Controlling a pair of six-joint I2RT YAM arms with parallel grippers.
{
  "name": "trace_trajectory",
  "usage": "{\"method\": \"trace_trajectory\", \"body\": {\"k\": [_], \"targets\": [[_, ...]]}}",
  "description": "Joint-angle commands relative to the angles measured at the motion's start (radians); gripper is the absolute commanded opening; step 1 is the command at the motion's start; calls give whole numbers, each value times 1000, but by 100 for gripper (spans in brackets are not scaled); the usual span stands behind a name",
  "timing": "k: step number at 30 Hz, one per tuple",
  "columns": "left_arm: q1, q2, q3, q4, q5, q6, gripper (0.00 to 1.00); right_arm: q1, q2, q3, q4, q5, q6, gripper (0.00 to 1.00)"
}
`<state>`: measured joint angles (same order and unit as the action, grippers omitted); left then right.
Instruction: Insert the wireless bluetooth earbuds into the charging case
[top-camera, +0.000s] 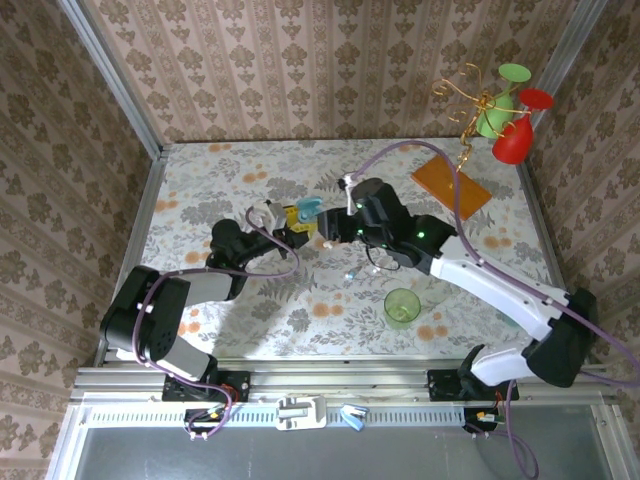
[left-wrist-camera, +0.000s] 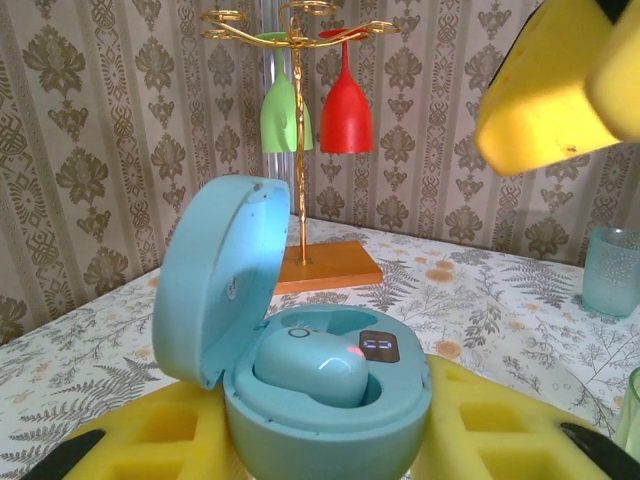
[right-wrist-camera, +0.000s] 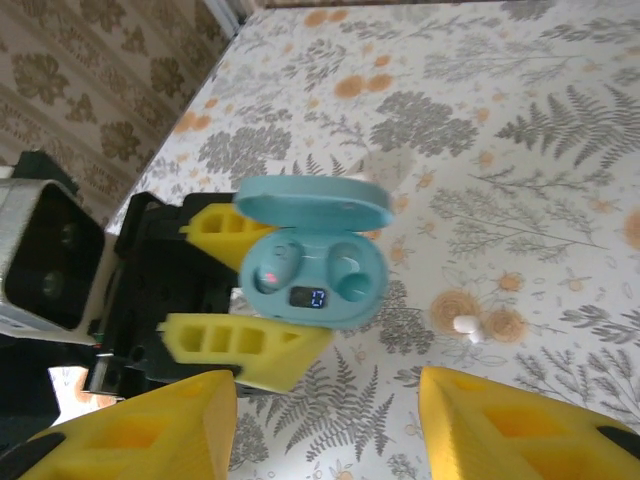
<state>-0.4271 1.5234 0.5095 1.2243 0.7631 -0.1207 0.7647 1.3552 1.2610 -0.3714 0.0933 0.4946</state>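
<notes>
Right wrist view reveals white earbud (right-wrist-camera: 467, 325) lying near case (right-wrist-camera: 315, 270)

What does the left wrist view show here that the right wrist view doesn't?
Left wrist: a gold rack hung with a green goblet and a red goblet, and a pale blue tumbler. Right wrist: a white earbud loose on the table. Both: the open blue charging case clamped in the left gripper, one blue earbud seated inside, and the open right gripper.

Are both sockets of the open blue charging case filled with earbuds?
No, one pale blue earbud sits in the charging case, while its other socket is empty.
</notes>
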Motion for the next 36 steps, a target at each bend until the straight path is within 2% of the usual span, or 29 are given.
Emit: {"method": "trace_trajectory", "body": {"k": [1, 6, 10, 14, 24, 36], "targets": [[14, -15, 17, 49, 27, -25, 27, -58, -58, -86, 62, 34, 80, 51], [19, -28, 11, 49, 29, -31, 27, -153, -48, -165, 3, 32, 170, 51], [19, -50, 7, 50, 29, -38, 27, -166, 63, -152, -95, 33, 188, 52], [20, -70, 4, 46, 29, -44, 27, -166, 185, -134, -142, -27, 225, 48], [19, -90, -2, 32, 28, -33, 27, -166, 340, -176, -77, -210, 329, 36], [24, -92, -3, 31, 31, -26, 27, -165, 413, -231, 4, -271, 378, 30]]}}
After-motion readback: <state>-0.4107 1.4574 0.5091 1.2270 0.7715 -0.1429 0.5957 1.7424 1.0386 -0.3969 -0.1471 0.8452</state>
